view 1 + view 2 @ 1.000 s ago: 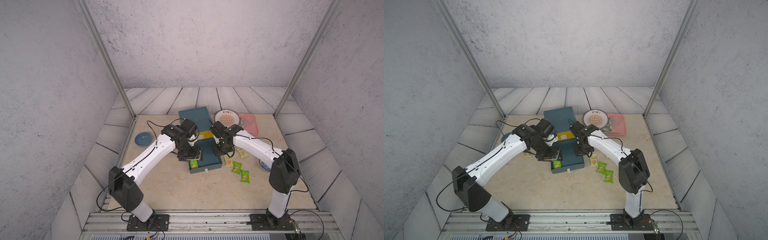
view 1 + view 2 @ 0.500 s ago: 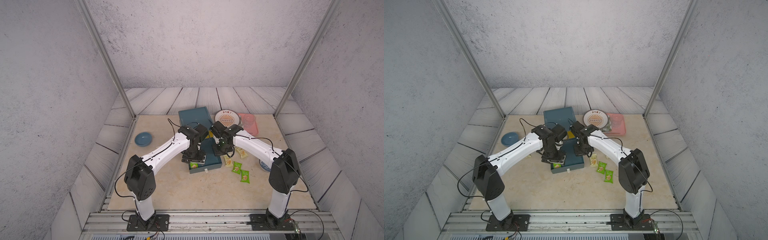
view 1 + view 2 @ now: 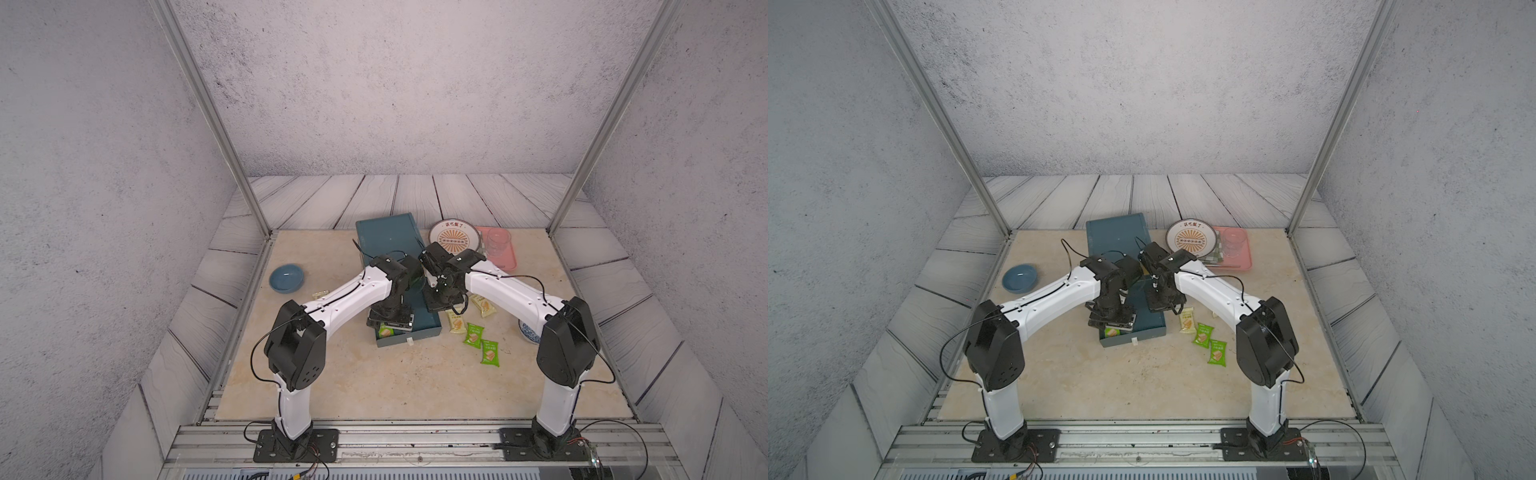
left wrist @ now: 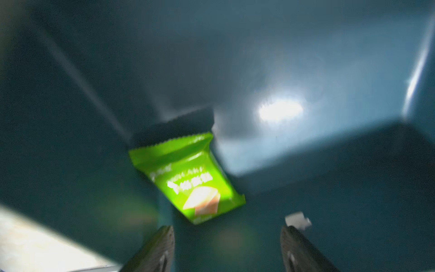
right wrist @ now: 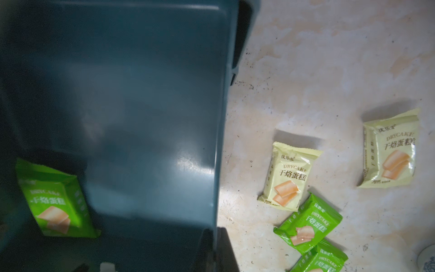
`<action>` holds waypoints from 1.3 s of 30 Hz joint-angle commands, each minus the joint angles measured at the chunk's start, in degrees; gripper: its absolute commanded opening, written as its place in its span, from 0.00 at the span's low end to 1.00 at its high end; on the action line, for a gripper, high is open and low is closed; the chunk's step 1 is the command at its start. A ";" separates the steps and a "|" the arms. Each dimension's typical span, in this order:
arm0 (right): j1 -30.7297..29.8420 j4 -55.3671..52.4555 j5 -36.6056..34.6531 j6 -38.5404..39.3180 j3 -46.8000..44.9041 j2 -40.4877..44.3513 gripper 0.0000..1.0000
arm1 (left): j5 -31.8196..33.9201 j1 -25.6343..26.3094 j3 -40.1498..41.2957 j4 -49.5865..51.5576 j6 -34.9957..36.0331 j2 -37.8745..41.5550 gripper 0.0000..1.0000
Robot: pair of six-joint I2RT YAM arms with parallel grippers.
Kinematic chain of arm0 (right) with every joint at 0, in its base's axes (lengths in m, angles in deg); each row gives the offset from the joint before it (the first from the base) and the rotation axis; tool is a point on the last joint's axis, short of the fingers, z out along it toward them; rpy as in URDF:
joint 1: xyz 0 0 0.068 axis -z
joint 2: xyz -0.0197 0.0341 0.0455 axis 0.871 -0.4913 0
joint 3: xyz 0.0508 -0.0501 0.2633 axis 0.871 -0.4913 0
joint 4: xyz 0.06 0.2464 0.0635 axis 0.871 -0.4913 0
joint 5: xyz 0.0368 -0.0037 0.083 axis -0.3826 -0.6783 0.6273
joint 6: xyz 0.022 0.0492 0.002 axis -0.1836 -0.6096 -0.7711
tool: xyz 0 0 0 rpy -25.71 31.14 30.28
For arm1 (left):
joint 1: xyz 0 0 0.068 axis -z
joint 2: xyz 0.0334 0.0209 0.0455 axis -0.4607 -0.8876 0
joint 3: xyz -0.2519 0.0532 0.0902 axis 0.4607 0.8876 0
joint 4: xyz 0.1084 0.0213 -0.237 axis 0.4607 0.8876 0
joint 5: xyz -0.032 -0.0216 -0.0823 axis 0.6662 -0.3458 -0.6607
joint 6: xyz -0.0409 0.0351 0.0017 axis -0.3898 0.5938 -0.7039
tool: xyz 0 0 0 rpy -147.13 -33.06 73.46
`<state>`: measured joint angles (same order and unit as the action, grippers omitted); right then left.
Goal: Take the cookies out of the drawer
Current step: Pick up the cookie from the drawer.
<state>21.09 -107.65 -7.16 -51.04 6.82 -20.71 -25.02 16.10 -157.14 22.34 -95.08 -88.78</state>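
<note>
- The only cookie left inside the drawer [image 5: 141,94] is a green packet [image 4: 188,179]. It sits in the drawer's front corner on the left arm's side. I cannot tell whether it lies flat or leans on the wall.
- The left gripper [image 4: 227,233] hangs inside the drawer just short of that packet, jaws spread wide and empty. The packet is ahead of the gap and off toward one finger.
- Centre the gap over the packet first and straddle its narrow width, not its length.
- Lower until the tips nearly meet the drawer floor, then close. The film looks slippery, so a shallow pinch would likely slide off.
- The corner leaves little room, so keep the outer finger clear of the drawer's front wall.
- The right gripper [image 5: 215,247] is closed tight, seemingly pinching the drawer's side rim. Holding there should stop the drawer shifting.
- Lift straight up past the drawer's rim before swinging away, then set the packet down beside the drawer. The pale yellow packets [image 5: 289,179] and other green ones [image 5: 308,223] lie on that side.
</note>
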 commanded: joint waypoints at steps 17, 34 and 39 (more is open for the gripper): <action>-0.21 2.52 3.03 1.10 2.15 -1.63 0.00 | -1.24 0.71 -3.94 -4.75 -3.38 -5.86 0.76; -0.21 2.34 3.51 0.71 1.45 -1.07 0.00 | -1.22 -0.44 -8.21 -3.19 -3.73 0.23 0.79; -0.24 2.17 3.44 0.61 1.33 -0.93 0.00 | 0.52 -0.53 -7.57 -0.90 -4.03 1.84 0.80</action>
<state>21.97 -106.21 -5.00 -50.69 7.46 -21.54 -26.38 15.70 -163.85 20.51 -98.88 -88.72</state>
